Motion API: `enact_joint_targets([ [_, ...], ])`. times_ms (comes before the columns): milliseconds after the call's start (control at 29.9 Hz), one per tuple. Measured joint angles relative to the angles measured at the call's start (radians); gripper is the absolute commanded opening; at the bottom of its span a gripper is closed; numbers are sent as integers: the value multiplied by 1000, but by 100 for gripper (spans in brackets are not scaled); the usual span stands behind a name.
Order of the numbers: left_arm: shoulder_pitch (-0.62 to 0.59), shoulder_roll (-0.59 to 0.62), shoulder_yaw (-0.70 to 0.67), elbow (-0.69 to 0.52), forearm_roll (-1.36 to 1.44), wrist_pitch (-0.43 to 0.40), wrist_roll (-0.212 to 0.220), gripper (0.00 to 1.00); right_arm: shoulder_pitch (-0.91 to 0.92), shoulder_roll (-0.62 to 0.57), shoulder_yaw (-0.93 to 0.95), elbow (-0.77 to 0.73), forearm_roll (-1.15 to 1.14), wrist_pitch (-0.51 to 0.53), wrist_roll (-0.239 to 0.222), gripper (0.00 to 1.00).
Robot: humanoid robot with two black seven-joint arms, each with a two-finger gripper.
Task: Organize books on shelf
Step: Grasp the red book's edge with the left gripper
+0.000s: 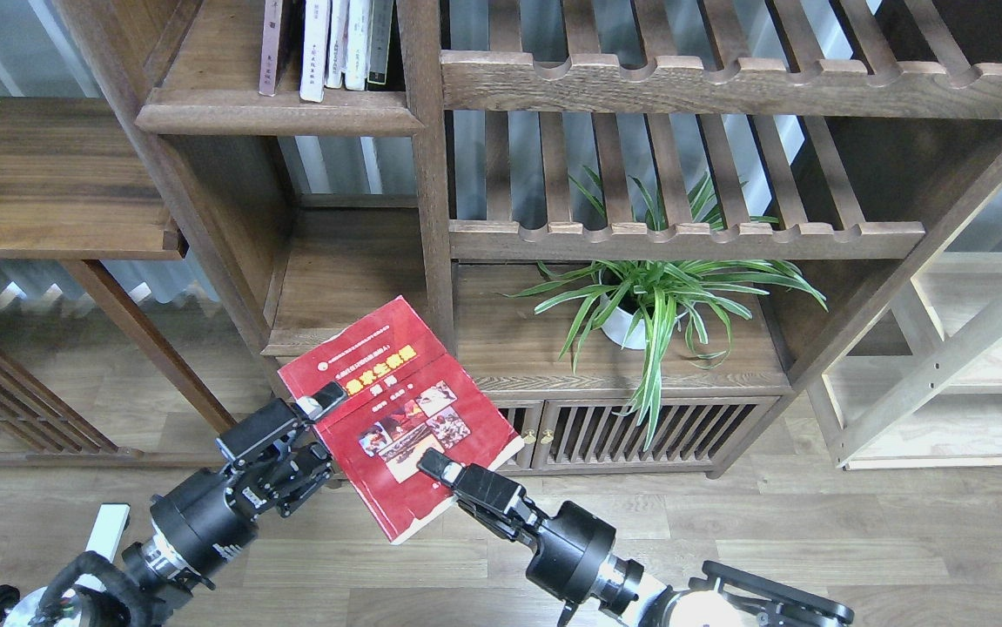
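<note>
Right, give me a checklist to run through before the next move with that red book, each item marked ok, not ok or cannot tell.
1. Right gripper clamped on the red book: ok, a finger lies across the cover near its lower edge.
2. Left gripper has the book's left edge between its fingers: ok, one finger lies on the cover; whether it is clamped, cannot tell.
3. Book level: not ok, it is tilted.
4. Room on the shelf left of the standing books: ok, bare wood shows.
5. Book clear of the potted plant: ok, apart.
</note>
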Motion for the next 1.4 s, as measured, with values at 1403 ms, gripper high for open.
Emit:
enact_joint_targets([
  [1403, -100, 30, 4, 46, 43, 0, 0, 20, 0, -8, -22, 0, -23, 0, 0, 4],
])
